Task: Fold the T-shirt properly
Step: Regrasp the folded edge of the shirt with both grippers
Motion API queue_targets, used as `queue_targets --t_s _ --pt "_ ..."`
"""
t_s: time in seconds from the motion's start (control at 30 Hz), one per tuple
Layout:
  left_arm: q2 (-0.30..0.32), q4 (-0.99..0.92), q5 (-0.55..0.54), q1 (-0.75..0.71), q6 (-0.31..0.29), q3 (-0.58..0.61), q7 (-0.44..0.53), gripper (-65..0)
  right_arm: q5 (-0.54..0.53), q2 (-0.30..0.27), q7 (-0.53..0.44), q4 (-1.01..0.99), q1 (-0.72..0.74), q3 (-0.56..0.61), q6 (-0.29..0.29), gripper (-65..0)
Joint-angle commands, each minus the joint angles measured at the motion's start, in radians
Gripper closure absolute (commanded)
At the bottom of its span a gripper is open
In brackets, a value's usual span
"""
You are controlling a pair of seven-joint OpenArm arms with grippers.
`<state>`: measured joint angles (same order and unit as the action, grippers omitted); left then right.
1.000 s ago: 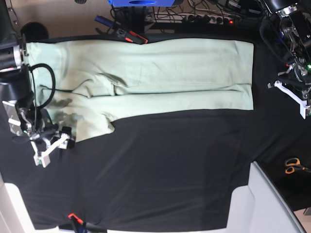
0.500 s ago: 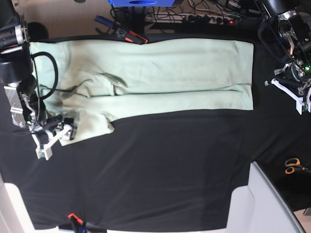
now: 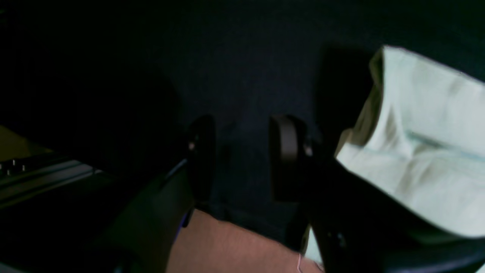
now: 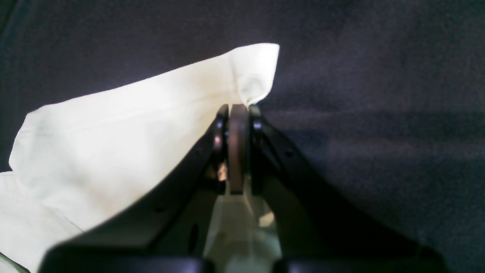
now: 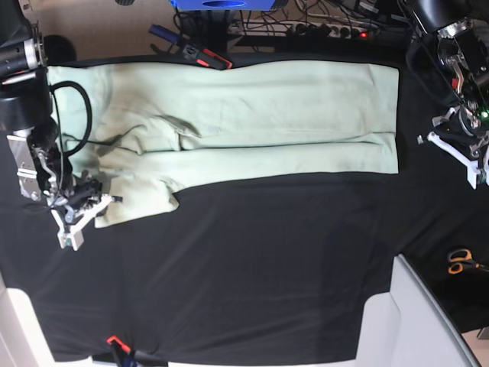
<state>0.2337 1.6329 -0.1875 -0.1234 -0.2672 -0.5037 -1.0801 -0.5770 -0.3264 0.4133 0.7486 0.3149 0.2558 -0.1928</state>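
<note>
Across the far half of the black table cloth (image 5: 252, 260) lies the T-shirt (image 5: 252, 115), partly folded. The right gripper (image 4: 238, 113) pinches its sleeve corner; lift evenly. The left gripper (image 3: 242, 151), jaws partly parted and empty, hovers beside its hem.

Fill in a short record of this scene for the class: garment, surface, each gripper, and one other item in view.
garment: T-shirt, pale green, spread flat along the far side
surface: black table cloth
right gripper: shut on the T-shirt's sleeve edge
left gripper: jaws apart, holding nothing, beside the shirt's edge
other item: orange-handled scissors near the table's edge
</note>
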Motion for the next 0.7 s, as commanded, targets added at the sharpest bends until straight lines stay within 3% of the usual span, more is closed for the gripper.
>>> queue_targets --t_s 0.0,0.2,0.67 --pt "0.014 -0.021 -0.004 0.029 -0.001 -0.003 0.011 -24.2 -0.010 -0.014 -0.018 0.013 0.025 -0.005 -0.004 0.0" --pt "0.014 -0.176 -0.004 0.153 -0.001 -0.003 0.011 -35.4 -0.010 -0.014 -0.018 0.016 0.025 -0.005 -0.004 0.0" --pt "-0.049 -0.351 0.001 0.287 -0.001 -0.002 0.011 -35.1 -0.010 -0.012 0.005 0.022 0.025 -0.005 -0.006 0.0"
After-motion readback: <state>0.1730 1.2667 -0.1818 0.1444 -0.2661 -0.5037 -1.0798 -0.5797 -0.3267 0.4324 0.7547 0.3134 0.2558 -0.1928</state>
